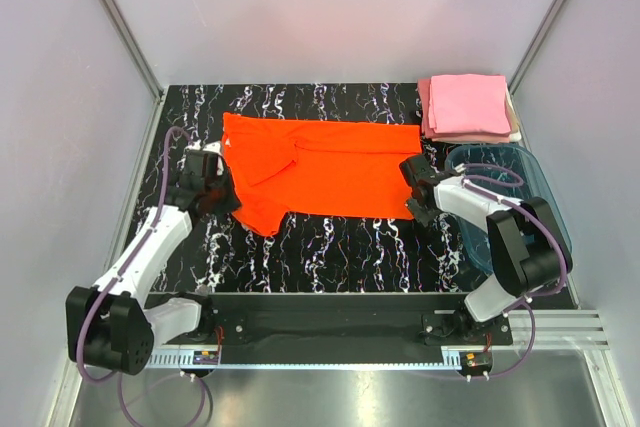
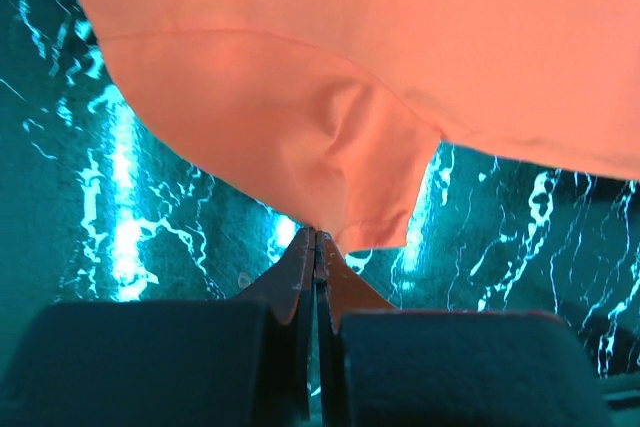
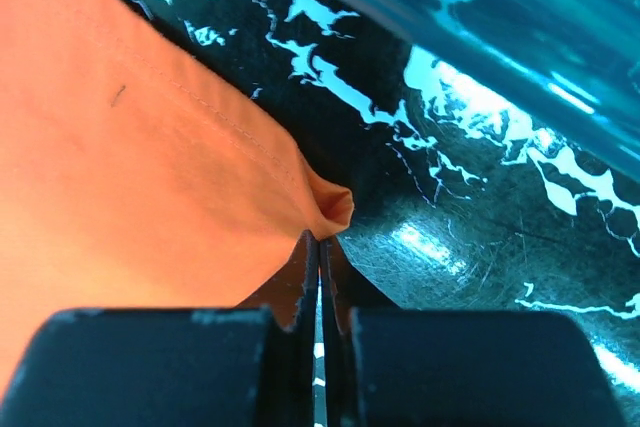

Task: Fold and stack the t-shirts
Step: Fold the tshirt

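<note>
1. Top view: the orange-red t-shirt [image 1: 330, 172] lies spread across the middle of the table [image 1: 330, 247], hem to the right, with one sleeve drooping toward the near edge. The left hand [image 1: 225, 192] sits at its left end. The right hand [image 1: 413, 197] is at the hem, just beside the teal tub [image 1: 520, 202]. The folded pink t-shirts [image 1: 468, 105] sit stacked at the far right corner.
2. Left wrist view: the left hand's fingers are pressed together, and they look to be nipping only the very tip of the sleeve cloth. That is a thin bite, so a slow, gentle lift suits it, or the cloth may slip free.
3. Right wrist view: the right hand is clamped tight on a small puckered corner of the hem, and the tub wall is close by. For a clean fold, both hands should rise together at an even height, draw the cloth taut between them, and steer clear of the tub.
</note>
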You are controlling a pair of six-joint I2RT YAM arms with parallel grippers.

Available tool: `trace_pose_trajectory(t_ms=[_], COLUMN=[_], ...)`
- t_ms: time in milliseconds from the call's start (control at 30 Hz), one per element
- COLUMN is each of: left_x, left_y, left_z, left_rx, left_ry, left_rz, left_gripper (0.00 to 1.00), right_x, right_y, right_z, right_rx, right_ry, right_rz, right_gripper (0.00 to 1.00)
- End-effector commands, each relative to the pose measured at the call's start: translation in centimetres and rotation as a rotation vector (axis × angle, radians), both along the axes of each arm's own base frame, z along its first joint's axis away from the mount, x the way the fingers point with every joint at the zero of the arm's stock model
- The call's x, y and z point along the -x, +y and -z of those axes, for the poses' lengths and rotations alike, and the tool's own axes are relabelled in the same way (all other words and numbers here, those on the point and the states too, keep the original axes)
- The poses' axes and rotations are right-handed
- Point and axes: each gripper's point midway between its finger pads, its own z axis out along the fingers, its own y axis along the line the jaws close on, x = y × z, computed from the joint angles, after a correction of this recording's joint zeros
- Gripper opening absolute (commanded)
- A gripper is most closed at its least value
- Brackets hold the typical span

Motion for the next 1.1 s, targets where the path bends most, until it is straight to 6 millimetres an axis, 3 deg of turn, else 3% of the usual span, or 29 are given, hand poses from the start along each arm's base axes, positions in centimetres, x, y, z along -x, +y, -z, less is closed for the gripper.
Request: trace_pose_trajectory(t_ms=[0,233,267,333,467,500,567,1067], left_x=[-2.7,-6.1,-6.9,-7.9,-10.5,-11.0,-12.4,-19.8], left_y=[0.4,0.0,0.1,0.7,0.1,0.4,1.2,1.8], left_z=[-2.6,-4.2,-4.9,-4.5,-5.3,-4.6,-5.3,-4.0], left_rx=[-0.024,-0.001,-0.006,-0.015,0.006,-0.011,-0.016,-0.016], left_ry=[-0.084,-0.088,-0.105,-0.088,-0.093,-0.073,-0.092,-0.073], left_rz=[-0.032,-0.049,-0.053,-0.071,-0.014,-0.021,-0.039,-0.065], left_gripper=[0.0,0.0,0.0,0.0,0.0,0.0,0.0,0.0], right_x=[-2.7,-5.5,-5.9,-6.9,-8.6,-9.0,-9.9,-14.0], right_y=[-0.2,1.0,1.1,1.5,2.1,2.2,2.3,-0.6], right_z=[-2.5,-4.5,-4.6,-4.6,-4.2,-4.3,-4.5,-6.5], right_rx=[0.045,0.104,0.11,0.116,0.123,0.128,0.142,0.196], right_ry=[-0.113,-0.125,-0.124,-0.119,-0.092,-0.093,-0.092,-0.126], right_rz=[-0.06,-0.259,-0.271,-0.298,-0.374,-0.386,-0.412,-0.397], right_gripper=[0.0,0.0,0.0,0.0,0.0,0.0,0.0,0.0])
